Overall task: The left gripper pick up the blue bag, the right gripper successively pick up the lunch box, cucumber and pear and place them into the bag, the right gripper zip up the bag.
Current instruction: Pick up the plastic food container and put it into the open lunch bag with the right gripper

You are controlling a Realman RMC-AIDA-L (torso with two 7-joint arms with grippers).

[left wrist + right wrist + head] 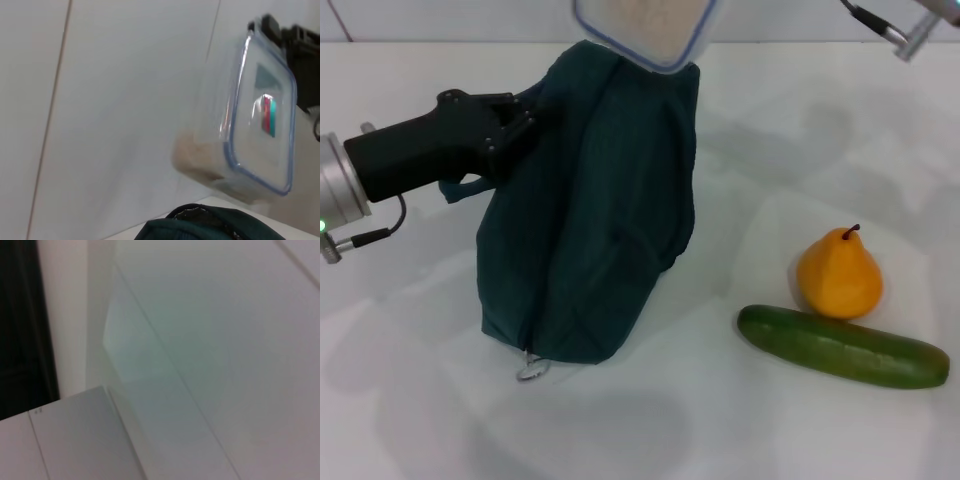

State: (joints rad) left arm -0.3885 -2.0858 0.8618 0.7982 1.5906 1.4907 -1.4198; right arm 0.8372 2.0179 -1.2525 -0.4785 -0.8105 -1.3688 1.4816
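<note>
- While the left gripper (515, 120) clamps the upper side of the blue bag (595, 210), the bag stands tall on the white table (740, 420).
- Just above the bag's top hangs the lunch box (645, 28), lid side turned sideways.
- Black parts of the right gripper (300, 60) sit behind the box, probably holding it; its fingers are hidden.
- Off to the robot's right, the pear (838, 274) touches the cucumber (842, 346).

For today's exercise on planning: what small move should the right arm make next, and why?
Probably lower the clear blue-rimmed lunch box straight down, since it hangs just above the top of the dark teal fabric bag, which the left gripper holds upright; the pear and cucumber wait on the table.
</note>
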